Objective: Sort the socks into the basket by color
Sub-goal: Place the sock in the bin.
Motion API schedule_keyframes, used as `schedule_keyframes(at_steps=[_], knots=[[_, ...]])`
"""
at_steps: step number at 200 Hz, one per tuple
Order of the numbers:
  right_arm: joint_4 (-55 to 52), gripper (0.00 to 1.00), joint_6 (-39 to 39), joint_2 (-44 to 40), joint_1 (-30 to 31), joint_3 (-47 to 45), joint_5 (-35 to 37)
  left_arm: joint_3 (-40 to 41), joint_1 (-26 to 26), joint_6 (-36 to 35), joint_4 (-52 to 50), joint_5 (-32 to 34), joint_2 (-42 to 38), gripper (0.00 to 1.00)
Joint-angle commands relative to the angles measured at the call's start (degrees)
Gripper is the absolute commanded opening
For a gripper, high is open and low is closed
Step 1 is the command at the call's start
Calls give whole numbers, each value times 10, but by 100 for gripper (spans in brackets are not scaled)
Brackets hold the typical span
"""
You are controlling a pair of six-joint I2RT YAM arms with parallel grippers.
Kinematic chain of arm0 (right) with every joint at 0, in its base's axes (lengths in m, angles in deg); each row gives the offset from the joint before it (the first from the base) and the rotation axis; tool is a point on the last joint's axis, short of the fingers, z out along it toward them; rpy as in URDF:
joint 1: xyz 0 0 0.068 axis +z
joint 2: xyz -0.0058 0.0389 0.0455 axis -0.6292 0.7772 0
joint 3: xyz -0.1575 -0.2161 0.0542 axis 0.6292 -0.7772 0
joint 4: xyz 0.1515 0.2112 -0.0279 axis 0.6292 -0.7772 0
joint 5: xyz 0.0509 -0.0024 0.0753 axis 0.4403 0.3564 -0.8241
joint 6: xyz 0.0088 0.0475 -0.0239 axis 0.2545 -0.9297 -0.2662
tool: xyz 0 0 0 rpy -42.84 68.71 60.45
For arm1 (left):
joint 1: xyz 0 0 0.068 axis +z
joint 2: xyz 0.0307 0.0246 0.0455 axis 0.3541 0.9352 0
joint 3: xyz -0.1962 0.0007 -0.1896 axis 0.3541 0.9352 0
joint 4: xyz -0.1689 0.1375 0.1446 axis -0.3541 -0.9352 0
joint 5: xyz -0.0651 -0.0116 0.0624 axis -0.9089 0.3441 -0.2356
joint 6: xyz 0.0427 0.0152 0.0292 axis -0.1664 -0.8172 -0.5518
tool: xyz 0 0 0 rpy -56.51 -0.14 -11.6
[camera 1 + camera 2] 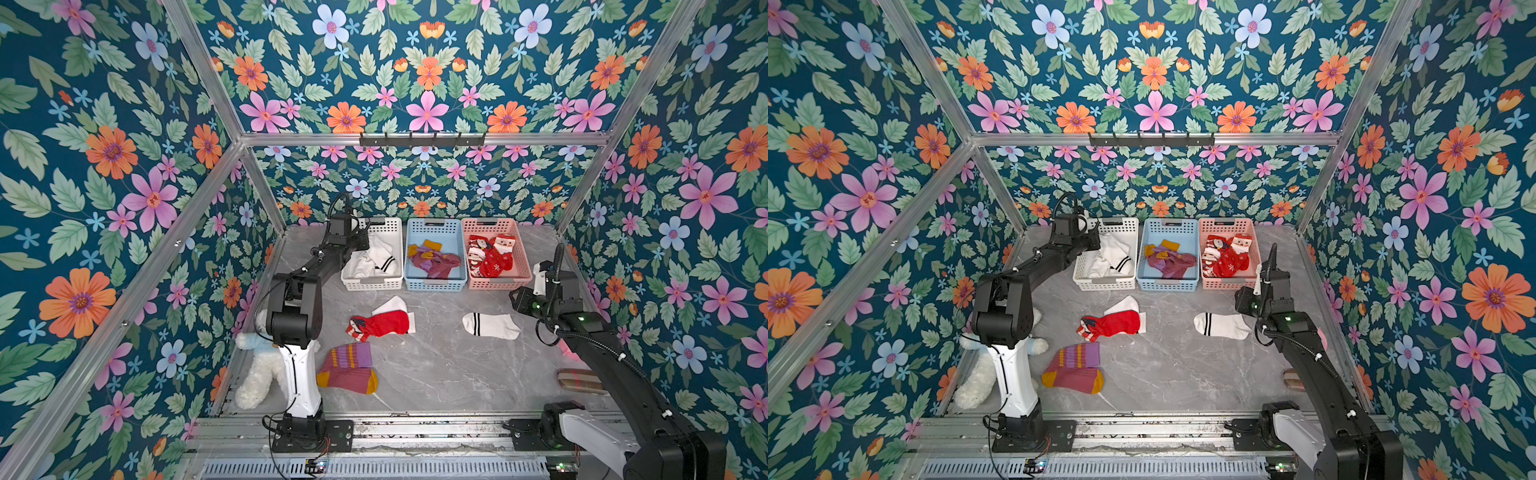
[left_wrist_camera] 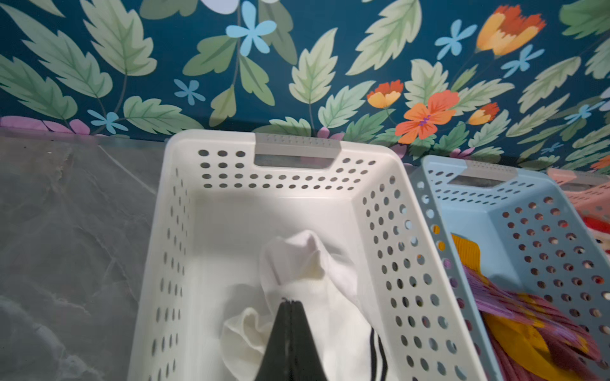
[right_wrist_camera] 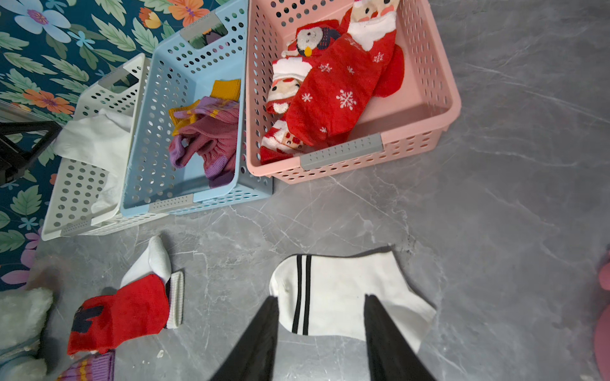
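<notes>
We see the left fingers (image 2: 287, 333) pressed together above the white basket (image 2: 171, 247). Their tips sit against a white sock (image 2: 307, 264) inside it, but we cannot tell whether they pinch a fold of the cloth. The right fingers (image 3: 260, 333) stand open over a striped sock (image 3: 333, 290), one finger at its toe end and the other over its middle. It lies flat on the table (image 3: 495, 214) in front of the pink basket (image 3: 412, 145).

In both top views the three baskets stand side by side along the far edge of the table, with the blue basket (image 1: 434, 284) in the middle. The blue one holds maroon socks (image 1: 436, 262) and the pink one holds red socks (image 1: 494, 257).

Loose near the middle of the table, a red sock (image 1: 384, 324) lies across a plain white one (image 1: 392, 304). A maroon sock (image 1: 349, 370) with purple stripes lies nearer the front, just beside the left arm.

A teddy bear (image 1: 253, 382) lies at the left edge, partly behind that arm. A plaid item (image 1: 579, 380) lies at the right edge, close to the right arm.
</notes>
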Motion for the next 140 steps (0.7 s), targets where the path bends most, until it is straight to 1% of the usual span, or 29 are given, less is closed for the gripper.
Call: schedule_keyframes(at_steps=[1,8,35,79,106,140], knots=[[-7,45,-17,-9,1,-11,-4,-14,12,8,16,-20,9,23],[-7,45,-18,-12,1,-17,-4,-15,13,8,14,-15,8,25],[-10,45,-25,-21,1,-37,-5,-6,14,6,12,-4,-11,30],[7,46,-37,-21,10,-54,-29,40,12,30,12,2,-67,31],[31,47,-49,-7,51,-55,-29,86,11,57,-15,12,-115,31],[80,47,-75,41,133,-48,-17,194,9,108,1,7,-191,32]])
